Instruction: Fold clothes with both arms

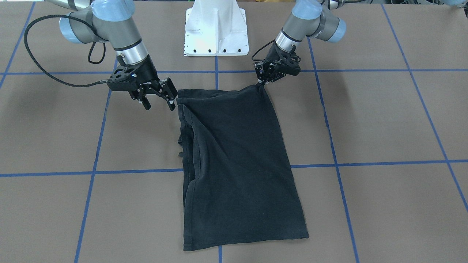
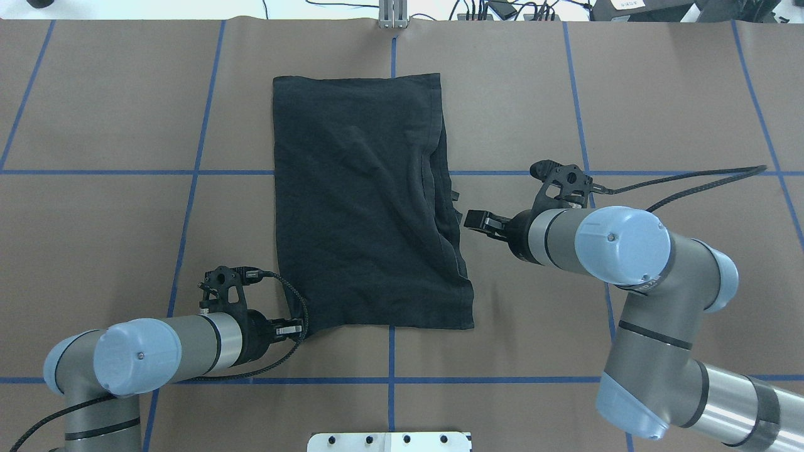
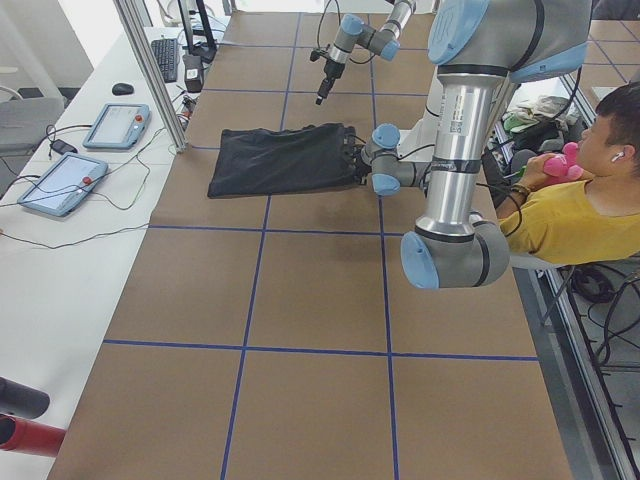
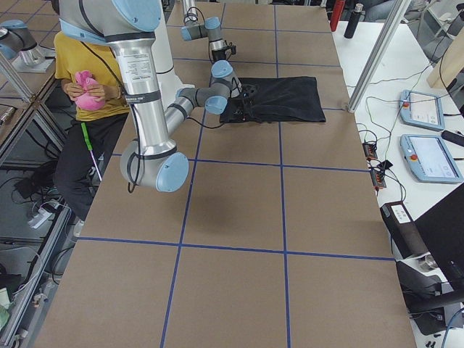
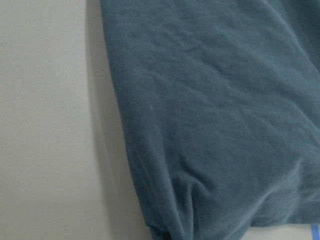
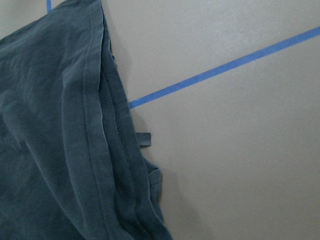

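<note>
**Black T-shirt**, folded to a long strip, lies mid-table. L gripper is pinched onto its robot-side corner. R gripper hangs wide apart just beside the other corner, w/o hold. Risk: a one-sided lift would skew the fold, and the thin pinch may slip.

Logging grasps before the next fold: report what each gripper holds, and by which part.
Left gripper pinches the folded black fabric T-shirt by a robot-side corner; right gripper is open, holding nothing.
</note>
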`<action>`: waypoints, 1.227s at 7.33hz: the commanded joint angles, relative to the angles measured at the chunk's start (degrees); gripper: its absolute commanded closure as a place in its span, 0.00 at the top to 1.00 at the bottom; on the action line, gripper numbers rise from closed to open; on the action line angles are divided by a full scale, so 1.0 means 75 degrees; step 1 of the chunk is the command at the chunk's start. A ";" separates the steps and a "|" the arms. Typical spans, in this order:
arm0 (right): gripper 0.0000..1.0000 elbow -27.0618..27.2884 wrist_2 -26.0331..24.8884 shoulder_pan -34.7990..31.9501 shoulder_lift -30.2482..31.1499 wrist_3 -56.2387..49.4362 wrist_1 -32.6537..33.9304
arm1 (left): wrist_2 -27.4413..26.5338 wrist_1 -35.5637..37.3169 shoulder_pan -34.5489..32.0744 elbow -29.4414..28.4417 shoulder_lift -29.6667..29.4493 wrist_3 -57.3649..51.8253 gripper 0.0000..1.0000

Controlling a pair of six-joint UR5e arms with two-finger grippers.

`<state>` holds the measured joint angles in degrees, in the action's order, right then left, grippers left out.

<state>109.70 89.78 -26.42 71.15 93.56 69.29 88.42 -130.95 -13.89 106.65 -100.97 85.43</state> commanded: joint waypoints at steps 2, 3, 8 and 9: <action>0.94 -0.0482 -0.0578 0.0614 -0.1667 0.1969 0.1901 | 0.0000 0.0000 0.0000 -0.0005 -0.0002 0.0000 0.00; 0.94 -0.0506 -0.0904 0.0918 -0.1694 0.2439 0.1929 | 0.0000 0.0000 0.0000 -0.0005 -0.0013 0.0000 0.00; 0.94 -0.1525 -0.1259 0.1308 -0.2010 0.2713 0.1812 | -0.0012 -0.0012 0.0000 0.0030 -0.0013 0.0070 0.00; 0.94 -0.1584 -0.1271 0.1342 -0.2010 0.2725 0.1812 | -0.0012 -0.0012 0.0000 0.0030 -0.0013 0.0094 0.00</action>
<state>98.74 80.35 -16.63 56.24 113.98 82.89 88.33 -131.04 -13.89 106.83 -101.07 85.83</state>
